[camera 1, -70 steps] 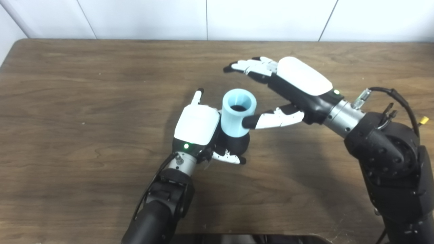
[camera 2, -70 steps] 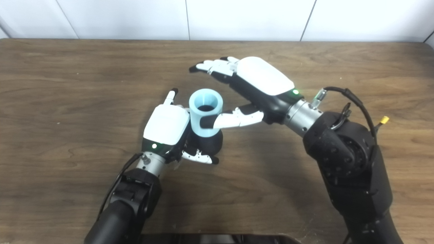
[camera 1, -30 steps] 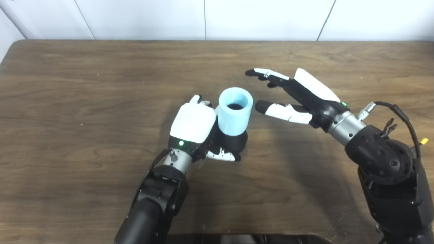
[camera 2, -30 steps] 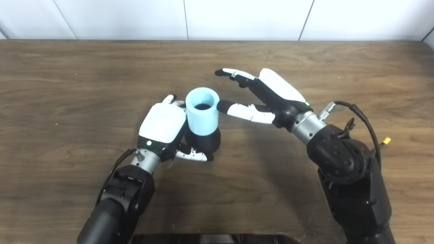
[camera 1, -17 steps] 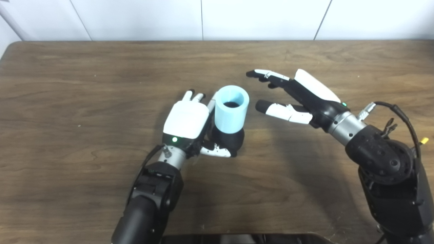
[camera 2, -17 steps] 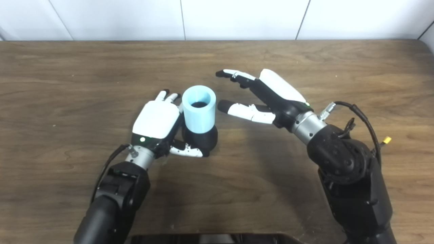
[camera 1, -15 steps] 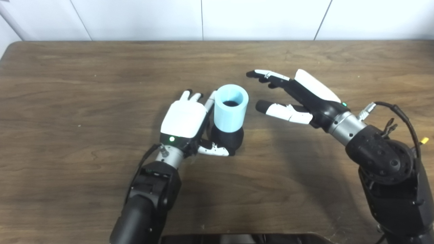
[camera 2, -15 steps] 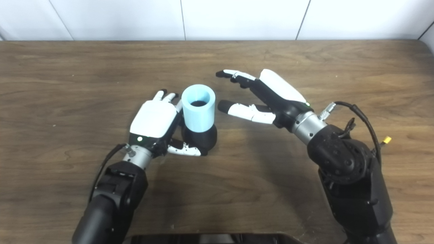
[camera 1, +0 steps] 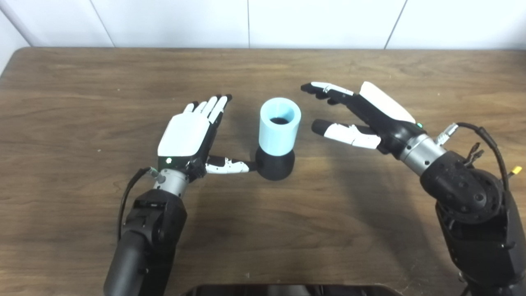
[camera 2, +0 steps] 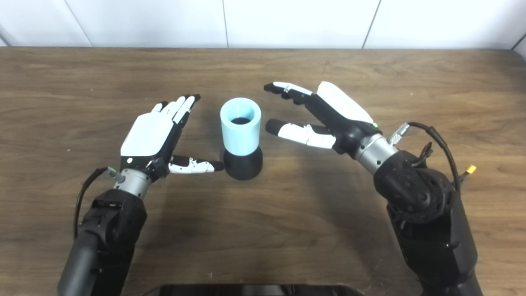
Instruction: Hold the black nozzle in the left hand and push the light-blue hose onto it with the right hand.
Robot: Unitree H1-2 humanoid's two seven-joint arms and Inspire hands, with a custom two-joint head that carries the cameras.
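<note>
Left eye view showing the light-blue hose [camera 1: 280, 126] seated upright on the black nozzle [camera 1: 274, 163], standing on the table [camera 1: 82, 102] between both sets of fingers. Left hand [camera 1: 187, 137] lying flat, fingers spread and holding nothing, thumb tip reaching almost to the nozzle base. Right hand [camera 1: 361, 117] hovering just beyond the hose, fingers apart and empty. Judging the joining finished; clearing away cleanly means lifting outward, avoiding brushing the tall stack and tipping it.
</note>
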